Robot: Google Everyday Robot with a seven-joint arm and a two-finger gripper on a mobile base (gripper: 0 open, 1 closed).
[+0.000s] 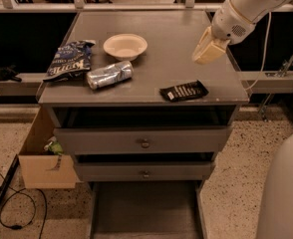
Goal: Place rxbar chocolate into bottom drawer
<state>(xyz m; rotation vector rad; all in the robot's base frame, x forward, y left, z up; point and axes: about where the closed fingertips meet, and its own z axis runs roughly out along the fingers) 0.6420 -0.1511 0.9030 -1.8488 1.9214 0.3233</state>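
The rxbar chocolate [184,90], a small flat black wrapper with white lettering, lies flat on the cabinet top near its front right edge. My gripper [206,51] hangs above the top's right side, behind the bar and a little to its right, clear of it and holding nothing. The bottom drawer [145,210], a wide shallow grey tray, is pulled out at floor level below the two knobbed drawers, and its floor is bare.
A crushed can [109,74], a dark-blue chip bag [69,59] and a cream bowl [125,46] sit on the left half of the cabinet top [176,59]. A cardboard box [39,153] stands left of the cabinet. Cables lie on the floor at left.
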